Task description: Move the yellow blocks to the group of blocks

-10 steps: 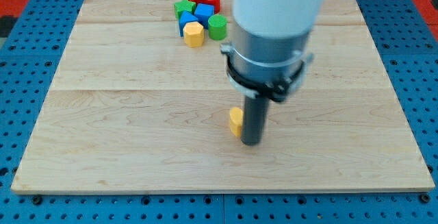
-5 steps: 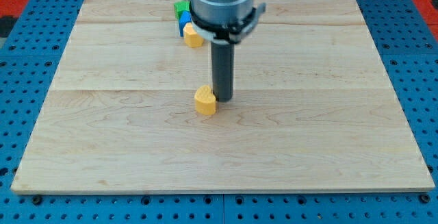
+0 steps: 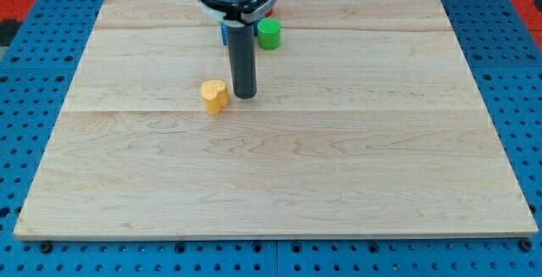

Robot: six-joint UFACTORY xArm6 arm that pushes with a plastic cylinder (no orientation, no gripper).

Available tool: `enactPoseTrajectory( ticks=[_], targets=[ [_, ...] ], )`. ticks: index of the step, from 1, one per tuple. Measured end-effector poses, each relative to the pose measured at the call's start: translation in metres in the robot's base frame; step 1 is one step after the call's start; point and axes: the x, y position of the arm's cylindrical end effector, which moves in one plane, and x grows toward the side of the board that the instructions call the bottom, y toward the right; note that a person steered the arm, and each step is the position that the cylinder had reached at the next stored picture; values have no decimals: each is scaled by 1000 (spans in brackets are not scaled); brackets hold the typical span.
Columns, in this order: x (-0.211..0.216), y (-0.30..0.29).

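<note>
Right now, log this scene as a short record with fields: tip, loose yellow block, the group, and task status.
tip: my tip rests on the wooden board, just to the view's right of the yellow block
loose yellow block: alone, below and to the left of the group in the view
group: near the view's top; the green cylinder shows clearly, a blue block peeks out, the arm hides the rest
task status: yellow block not yet at the group

Bright, even overhead light; soft faint shadows, sharp focus, no glare.
</note>
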Motion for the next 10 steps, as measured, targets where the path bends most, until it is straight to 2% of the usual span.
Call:
enactPoseTrajectory(
  ticks=[1, 2, 4, 5, 6, 7, 10],
  targets=[
    [49, 0],
    [60, -34],
    [-13, -37],
    [-12, -37],
    [5, -77],
    [4, -111],
    [-33, -39]
  ],
)
